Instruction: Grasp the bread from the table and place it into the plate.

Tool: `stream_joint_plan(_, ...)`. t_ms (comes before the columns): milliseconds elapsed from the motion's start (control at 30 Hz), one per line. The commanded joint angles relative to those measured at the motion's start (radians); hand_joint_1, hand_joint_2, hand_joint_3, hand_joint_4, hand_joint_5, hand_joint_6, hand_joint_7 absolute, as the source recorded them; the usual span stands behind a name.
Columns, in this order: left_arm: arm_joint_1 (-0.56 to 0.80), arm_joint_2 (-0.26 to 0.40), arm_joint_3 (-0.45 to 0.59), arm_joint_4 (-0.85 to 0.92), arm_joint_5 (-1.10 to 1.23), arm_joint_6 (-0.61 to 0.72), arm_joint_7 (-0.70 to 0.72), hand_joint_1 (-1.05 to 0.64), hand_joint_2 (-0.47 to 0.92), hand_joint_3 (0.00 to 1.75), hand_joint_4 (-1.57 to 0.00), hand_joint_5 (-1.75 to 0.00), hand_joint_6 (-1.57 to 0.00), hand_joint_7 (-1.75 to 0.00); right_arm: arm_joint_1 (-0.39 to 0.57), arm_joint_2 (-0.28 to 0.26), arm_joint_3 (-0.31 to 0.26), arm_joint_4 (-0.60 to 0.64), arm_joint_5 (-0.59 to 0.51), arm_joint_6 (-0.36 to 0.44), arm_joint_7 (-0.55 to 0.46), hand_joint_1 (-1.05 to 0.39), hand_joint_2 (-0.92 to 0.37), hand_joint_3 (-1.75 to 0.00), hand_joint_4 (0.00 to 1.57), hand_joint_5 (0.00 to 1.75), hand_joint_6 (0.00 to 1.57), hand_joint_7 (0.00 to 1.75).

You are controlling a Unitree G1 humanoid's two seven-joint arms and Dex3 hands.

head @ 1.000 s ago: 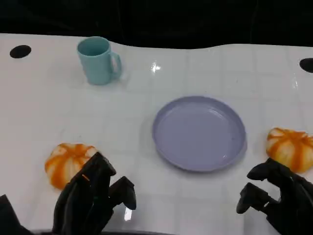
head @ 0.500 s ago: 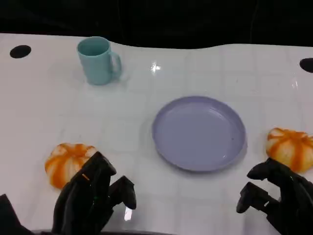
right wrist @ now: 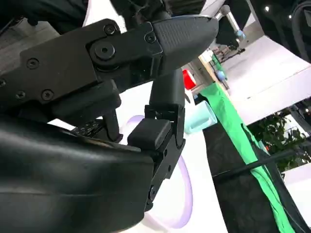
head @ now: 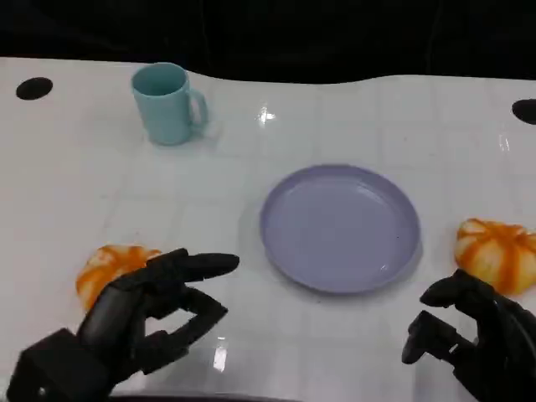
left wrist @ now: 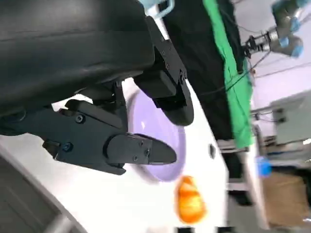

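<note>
Two orange-and-white bread rolls lie on the white table. One bread roll [head: 107, 268] sits at the near left, partly hidden behind my left hand [head: 146, 316], whose fingers are spread and hold nothing. The other bread roll [head: 496, 253] lies at the right edge, just beyond my right hand [head: 469, 335], which is empty with fingers apart. The lilac plate [head: 340, 228] stands empty in the middle. In the left wrist view the plate [left wrist: 160, 141] and the far roll [left wrist: 189, 201] show past the fingers. The right wrist view shows the plate [right wrist: 182, 194] behind my right hand's fingers.
A teal mug [head: 167, 104] stands at the back left, handle to the right; it also shows in the right wrist view as a teal mug [right wrist: 197, 119]. Two black holes [head: 33, 87] mark the table's far corners. The table's front edge runs just under both hands.
My left hand has turned and stretched its fingers out to the right, past the left roll. The right hand has barely moved.
</note>
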Motion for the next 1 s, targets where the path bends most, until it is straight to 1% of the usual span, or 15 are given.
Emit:
stream_joint_plan(33,0.008,0.082,-0.007,-0.069,0.169,-0.048,0.089,-0.34,0.92,0.06,-0.23,-0.88,-0.57,-0.03,0.004,-0.004,-0.002,-0.008,-0.003,-0.012,0.002,-0.52,-0.92,-0.17,0.74,1.55,0.82,1.04)
stream_joint_plan(100,0.005,0.117,-0.01,-0.089,0.265,-0.074,0.136,-0.35,0.92,0.04,-0.23,-0.77,-0.56,-0.01,0.003,-0.005,-0.003,-0.006,0.0,-0.012,0.006,-0.52,-0.92,-0.17,0.74,1.55,0.82,1.04)
stream_joint_plan(200,0.002,0.175,-0.014,-0.114,0.397,-0.104,0.19,-0.35,0.92,0.01,-0.23,-0.67,-0.52,0.0,0.005,-0.004,-0.003,-0.009,-0.001,-0.01,0.002,-0.52,-0.92,-0.18,0.73,1.55,0.81,1.03)
stream_joint_plan(233,0.005,0.199,-0.016,-0.143,0.453,-0.079,0.186,-0.35,0.92,0.01,-0.23,-0.66,-0.51,0.0,0.005,-0.004,-0.004,-0.008,0.001,-0.009,0.003,-0.52,-0.92,-0.18,0.73,1.54,0.81,1.03)
stream_joint_plan(267,0.008,0.215,-0.018,-0.168,0.496,-0.054,0.181,-0.39,0.92,0.02,-0.16,-0.6,-0.43,0.0,0.004,-0.004,-0.005,-0.008,0.003,-0.009,0.004,-0.52,-0.92,-0.18,0.73,1.55,0.81,1.03)
stream_joint_plan(300,0.011,0.229,-0.019,-0.193,0.536,-0.028,0.173,-0.41,0.92,0.02,-0.15,-0.56,-0.4,0.0,0.004,-0.004,-0.005,-0.007,0.003,-0.008,0.005,-0.51,-0.92,-0.18,0.73,1.55,0.81,1.03)
stream_joint_plan(333,0.013,0.247,-0.021,-0.22,0.584,-0.003,0.162,-0.43,0.92,0.02,-0.14,-0.51,-0.38,0.0,0.004,-0.004,-0.005,-0.007,0.002,-0.011,0.005,-0.51,-0.92,-0.18,0.73,1.55,0.81,1.03)
stream_joint_plan(367,0.014,0.258,-0.024,-0.236,0.612,0.013,0.157,-0.44,0.92,0.01,-0.16,-0.4,-0.34,0.0,0.004,-0.004,-0.005,-0.007,0.0,-0.013,0.005,-0.51,-0.92,-0.18,0.72,1.55,0.81,1.04)
stream_joint_plan(467,0.013,0.289,-0.048,-0.292,0.755,0.1,0.122,-0.48,0.9,0.0,-0.16,-0.24,-0.28,0.0,0.004,-0.005,-0.003,-0.006,-0.004,-0.017,0.005,-0.51,-0.92,-0.18,0.72,1.55,0.81,1.04)
stream_joint_plan(633,-0.006,0.33,-0.094,-0.352,0.969,0.205,0.05,-0.52,0.85,0.0,-0.13,-0.16,-0.24,0.0,0.005,-0.003,-0.002,-0.007,-0.003,-0.015,0.002,-0.52,-0.92,-0.18,0.72,1.55,0.81,1.04)
stream_joint_plan(800,-0.037,0.361,-0.122,-0.34,1.048,0.244,-0.003,-0.5,0.83,0.0,-0.09,-0.11,-0.2,0.0,0.003,-0.006,-0.003,0.001,-0.001,-0.022,0.014,-0.51,-0.92,-0.19,0.73,1.55,0.81,1.04)
stream_joint_plan(900,-0.085,0.375,-0.142,-0.316,1.073,0.286,-0.094,-0.48,0.84,0.0,-0.06,-0.08,-0.17,0.0,0.004,-0.005,-0.004,0.001,0.001,-0.021,0.013,-0.51,-0.92,-0.18,0.73,1.55,0.81,1.04)
stream_joint_plan(1000,-0.135,0.378,-0.157,-0.259,1.063,0.306,-0.127,-0.44,0.84,0.0,-0.04,-0.07,-0.15,0.0,0.004,-0.006,-0.004,-0.004,-0.002,-0.017,0.007,-0.52,-0.92,-0.17,0.74,1.55,0.82,1.04)
